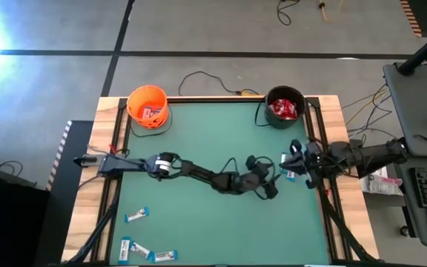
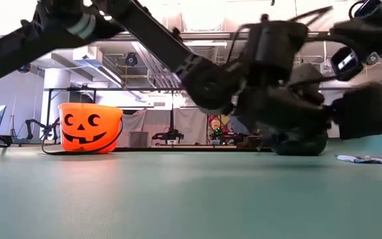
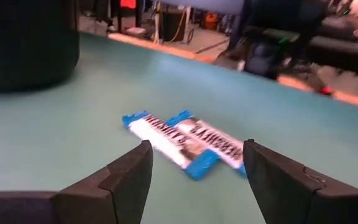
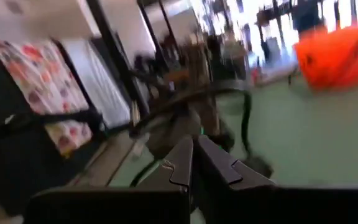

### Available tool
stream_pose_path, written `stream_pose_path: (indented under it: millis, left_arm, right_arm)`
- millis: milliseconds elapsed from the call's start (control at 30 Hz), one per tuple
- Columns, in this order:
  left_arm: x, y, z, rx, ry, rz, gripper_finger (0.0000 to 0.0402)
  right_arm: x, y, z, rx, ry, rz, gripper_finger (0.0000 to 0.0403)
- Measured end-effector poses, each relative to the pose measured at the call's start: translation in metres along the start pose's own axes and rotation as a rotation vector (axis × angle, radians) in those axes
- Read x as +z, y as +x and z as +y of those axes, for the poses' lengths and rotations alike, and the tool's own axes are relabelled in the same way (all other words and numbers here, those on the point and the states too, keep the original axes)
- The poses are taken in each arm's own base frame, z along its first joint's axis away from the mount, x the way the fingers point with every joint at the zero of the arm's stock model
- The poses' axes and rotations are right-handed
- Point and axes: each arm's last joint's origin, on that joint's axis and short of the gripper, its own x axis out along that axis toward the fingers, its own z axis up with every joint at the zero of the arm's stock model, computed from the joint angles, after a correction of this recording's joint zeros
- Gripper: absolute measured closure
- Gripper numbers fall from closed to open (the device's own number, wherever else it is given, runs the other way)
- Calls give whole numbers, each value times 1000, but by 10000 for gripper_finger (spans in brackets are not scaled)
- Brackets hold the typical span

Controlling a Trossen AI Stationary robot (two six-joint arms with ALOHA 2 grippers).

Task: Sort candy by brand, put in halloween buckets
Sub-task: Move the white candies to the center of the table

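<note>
Two light blue-and-white bars [image 3: 185, 140] lie side by side on the green table, just ahead of my left gripper [image 3: 194, 168]. The gripper is open, with a finger on either side of them, touching nothing. In the high view the bars [image 1: 288, 169] lie at the right of the table, between my left gripper [image 1: 273, 182] and my right gripper [image 1: 296, 157]. My right gripper [image 4: 191, 163] is shut and empty. The orange bucket [image 1: 148, 106] stands at the far left. The black bucket [image 1: 285, 106] at the far right holds red packets [image 1: 284, 110].
More blue-and-white bars lie at the near left of the table [image 1: 136, 216] [image 1: 138, 250] [image 1: 163, 256]. The black bucket [image 3: 23, 43] stands close beyond my left gripper. A cable [image 1: 206, 80] runs behind the far edge. The two arms are close together at the table's right.
</note>
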Motion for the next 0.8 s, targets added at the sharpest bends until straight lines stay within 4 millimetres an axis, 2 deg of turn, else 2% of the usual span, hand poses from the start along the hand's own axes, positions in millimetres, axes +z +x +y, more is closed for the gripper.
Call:
stream_pose_path:
  millis: [133,333,400,533,800]
  left_arm:
    - [1,23,4,31,19,10,169]
    - [-18,51,13,69,26,24,169]
    - [-21,51,19,83,-27,-21,169]
    - [-27,51,26,113,-45,33,169]
    - [-31,44,15,123,147,241,169]
  right_arm:
    - [2,-1,-1,-118,53,158,393]
    - [6,-3,-6,-438,87,335,393]
    - [7,-1,-6,-493,119,372,393]
    - [5,7,-7,-549,164,441,393]
    - [2,27,-9,-615,154,592,393]
